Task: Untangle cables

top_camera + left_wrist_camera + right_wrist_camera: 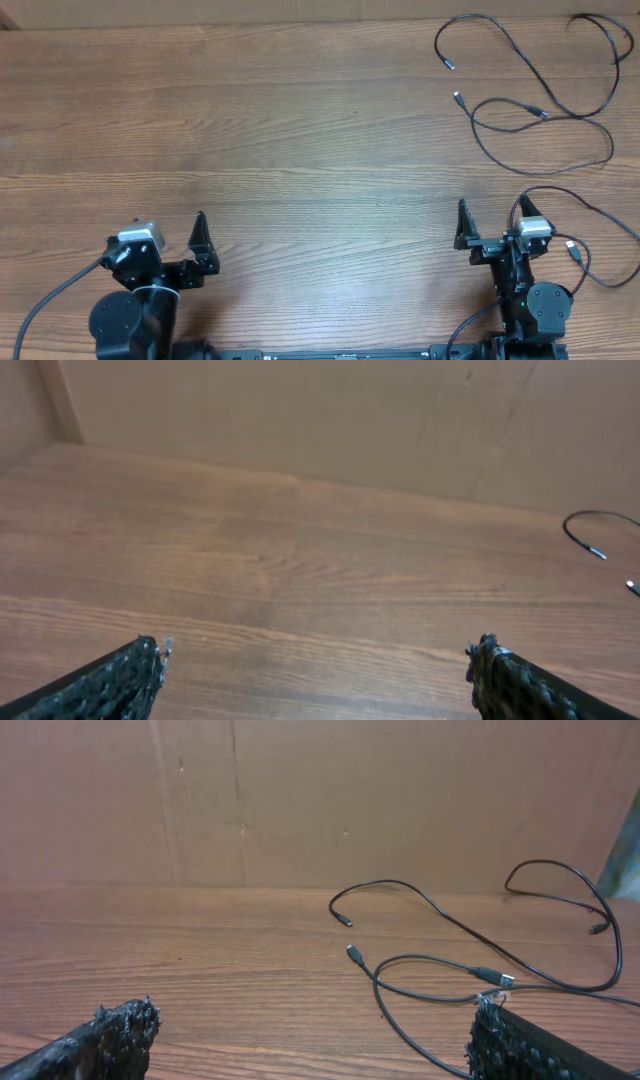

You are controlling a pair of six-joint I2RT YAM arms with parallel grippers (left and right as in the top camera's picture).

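The left fingers (110,685) stand spread as wide as they go, with nothing between them. Only bare table (300,120) shows in the gap. The right fingers (110,1038) are spread just as wide and are also empty. Both pairs sit well above the table, pointing away from the robot, and are well apart from each other.

The cables (495,977) lie loose on the table, ahead of the right fingers and off to their right side. They are spread in open loops rather than a tight bundle, and some strands cross one another. One strand curves back toward the right fingers and passes below the right-hand fingertip, without touching it. Two small plug ends (355,954) point toward the open middle of the table, ahead of the gap between the right fingers. A larger plug with a metal end lies just ahead of the right-hand fingertip.

From the left fingers the cables are far off, ahead and well to the right. Only a curved end and a plug (597,553) show at the edge of the left wrist view. In the overhead view, one more thin strand with a plug (572,245) lies on the right side of the right fingers.
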